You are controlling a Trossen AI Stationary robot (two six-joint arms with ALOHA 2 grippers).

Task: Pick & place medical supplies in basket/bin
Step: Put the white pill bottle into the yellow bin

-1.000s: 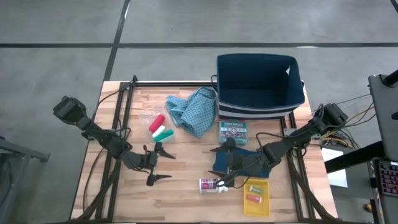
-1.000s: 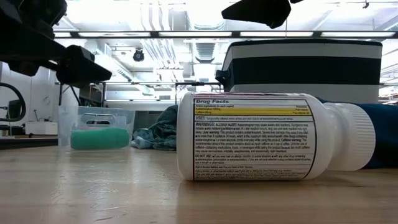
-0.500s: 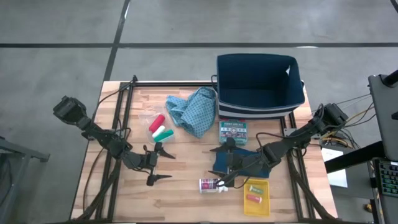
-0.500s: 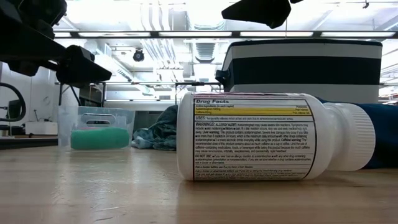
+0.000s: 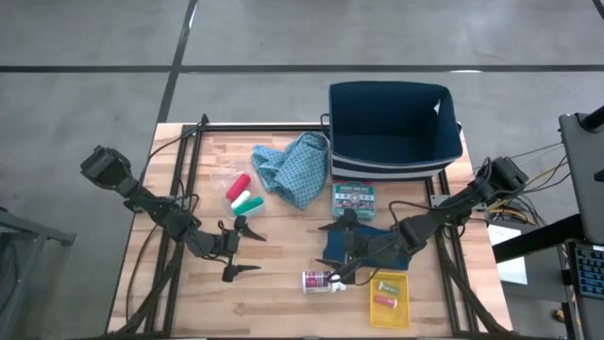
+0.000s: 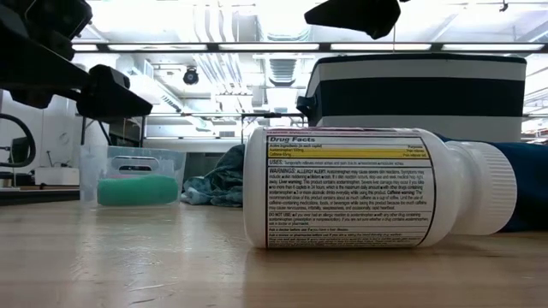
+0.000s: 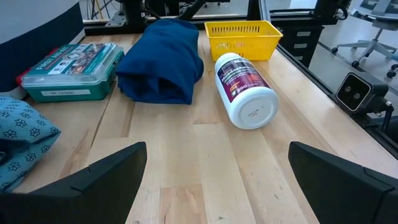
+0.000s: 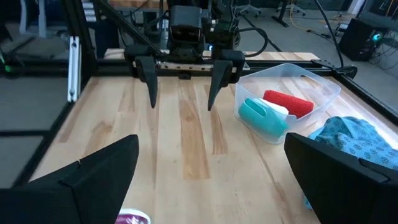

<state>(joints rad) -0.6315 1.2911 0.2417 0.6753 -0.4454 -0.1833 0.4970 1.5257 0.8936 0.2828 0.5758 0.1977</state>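
The left gripper [image 5: 238, 247] hovers over the near-left part of the wooden table [image 5: 283, 293] with its fingers spread wide and nothing between them; the right gripper [image 5: 337, 247] hangs near the table's middle front, likewise spread and empty; the two face each other across a bare stretch of boards.

The white pill bottle [image 5: 320, 280] lies on its side at the front of the table, just beside the right gripper's nearer finger and apart from it; from the left wrist it lies ahead across bare wood, its flat base turned that way [image 7: 245, 89]; in the low view its label fills the centre [image 6: 360, 188].

The dark blue folded cloth [image 7: 161, 59] lies under and behind the right gripper, between a green-edged clear box [image 5: 354, 200] and a yellow tray [image 5: 391, 298] that holds small items; the navy bin [image 5: 393, 127] stands at the far right, beyond the box.

The red, green and white cylinders [image 5: 243, 196] sit together in a clear tub [image 8: 287, 99], on the far side of the left gripper and near it; the light-blue patterned cloth [image 5: 293, 166] lies crumpled between the tub and the bin, touching the bin's near-left corner as far as can be seen.
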